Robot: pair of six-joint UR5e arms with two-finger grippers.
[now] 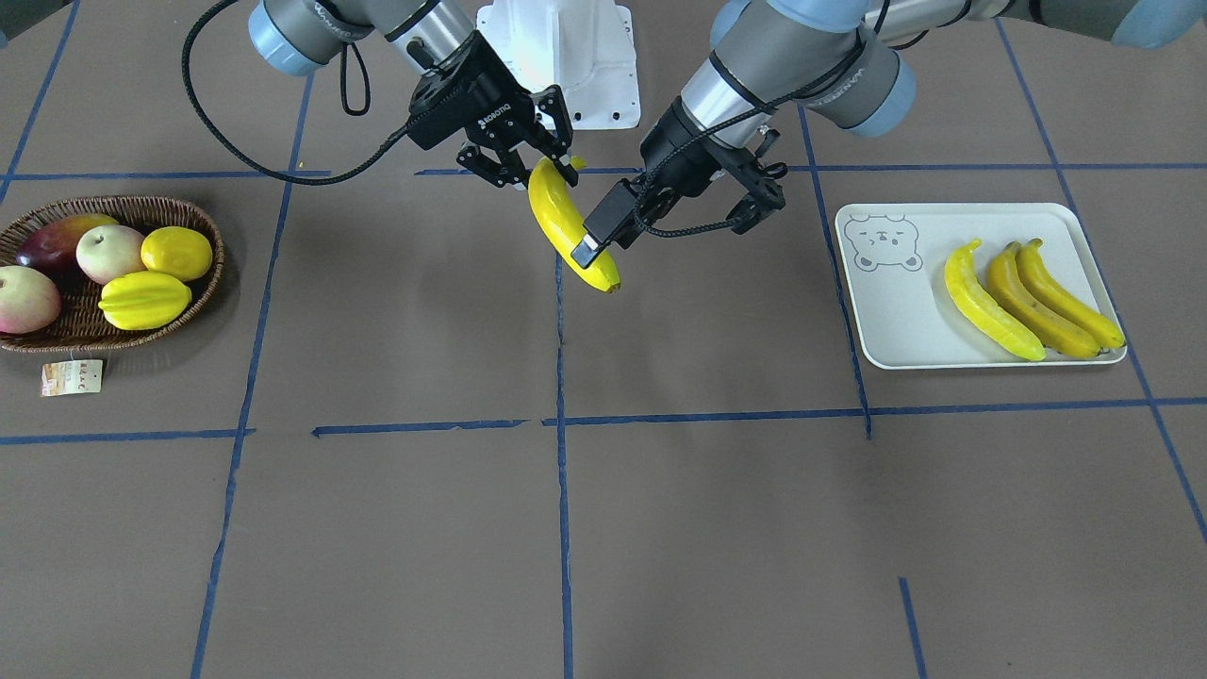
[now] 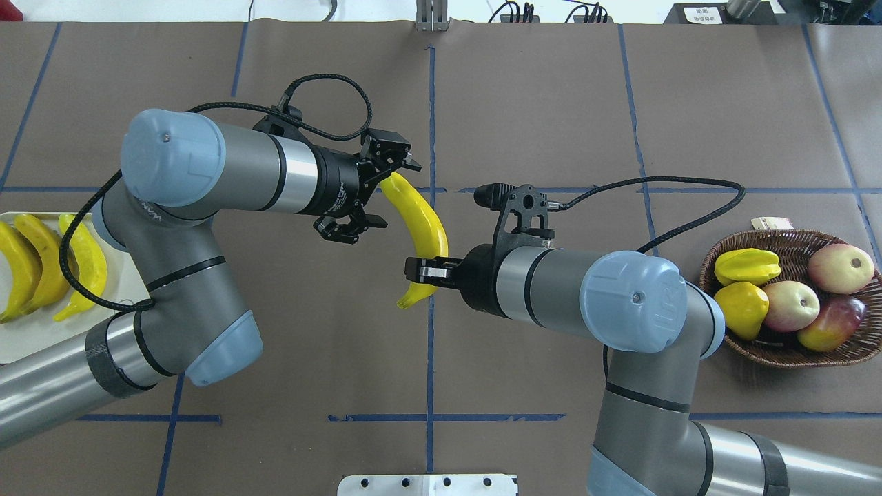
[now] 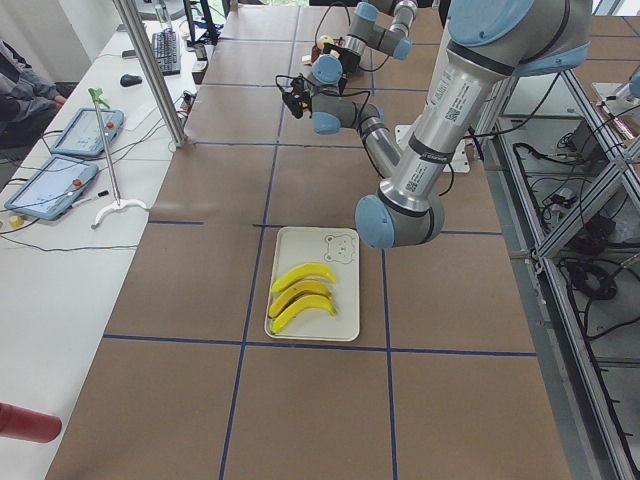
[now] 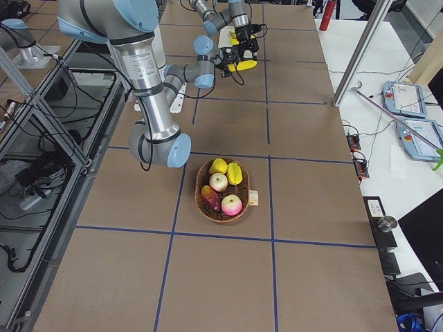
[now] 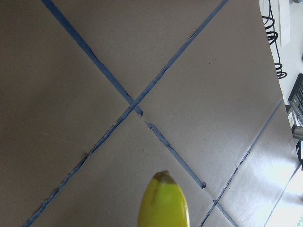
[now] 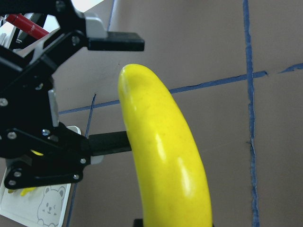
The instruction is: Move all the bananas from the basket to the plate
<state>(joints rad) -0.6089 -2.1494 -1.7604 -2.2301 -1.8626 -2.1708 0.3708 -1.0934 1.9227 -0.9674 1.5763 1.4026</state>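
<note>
- One banana [image 2: 428, 234] hangs in mid-air over the middle of the table, its long axis running roughly away from the robot along the centre tape line.
- The right gripper [image 2: 426, 271] is clamped on the end nearer the robot.
- The left gripper [image 2: 383, 193] is spread wide, one finger on either side of the far end. It is not closed on it yet, and I cannot tell whether a pad touches.
- Three bananas [image 1: 1028, 300] lie side by side on the plate [image 1: 891, 325], well off to the robot's left — the left arm's side.
- The basket [image 1: 90, 325] on the right holds only other fruit, so this looks like the last hand-over.
</note>
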